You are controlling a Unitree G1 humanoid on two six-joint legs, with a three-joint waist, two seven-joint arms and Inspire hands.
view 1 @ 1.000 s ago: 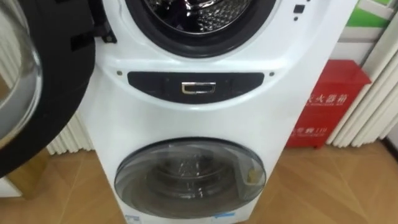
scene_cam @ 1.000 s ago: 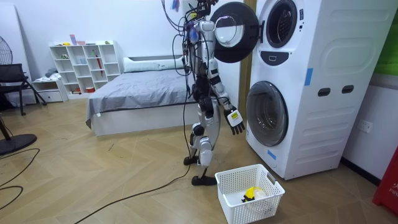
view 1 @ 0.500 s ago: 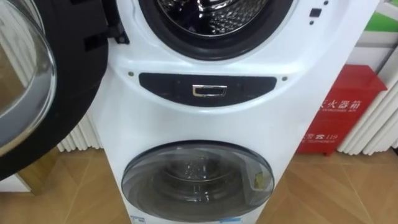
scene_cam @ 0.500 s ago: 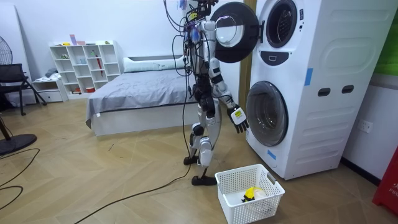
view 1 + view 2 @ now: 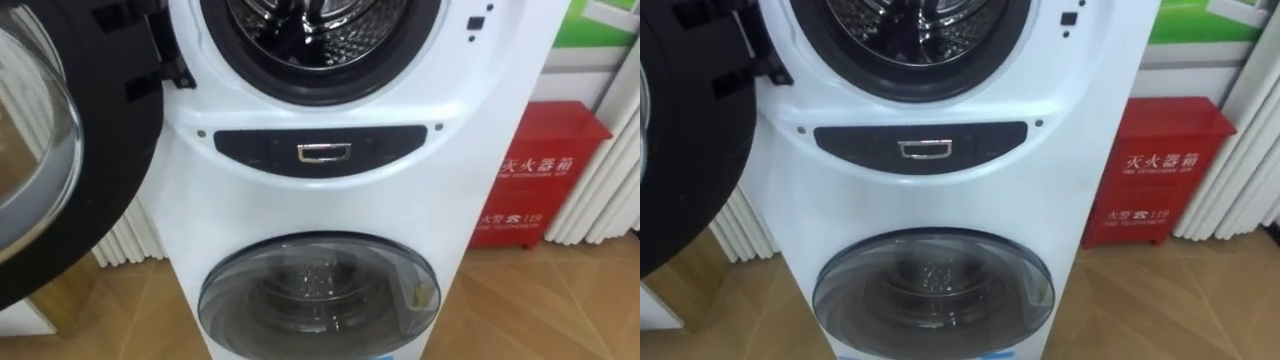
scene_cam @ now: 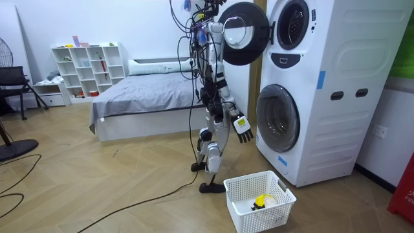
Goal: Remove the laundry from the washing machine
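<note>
I stand facing a white stacked washing machine [image 5: 330, 190]. Its upper drum [image 5: 320, 30] is uncovered, with shiny ribbed metal and a dark patch inside; I cannot tell whether cloth lies there. The upper door [image 5: 60, 150], black-rimmed with a glass bowl, hangs swung out to my left. The lower round door [image 5: 318, 295] is closed. In the room view my right hand [image 6: 241, 126] hangs at hip height just short of the lower door [image 6: 278, 118], fingers straight and holding nothing.
A white laundry basket [image 6: 239, 213] sits on the wooden floor by my feet with a yellow and a white item [image 6: 262, 202] in it. A red cabinet [image 5: 535, 170] stands right of the machine, a white curtain [image 5: 130, 240] left of it. A bed [image 6: 142, 97] lies behind me.
My right hand moved slightly forward toward the lower door, then dropped back a little. The head camera shifted slightly; the machine has not moved.
</note>
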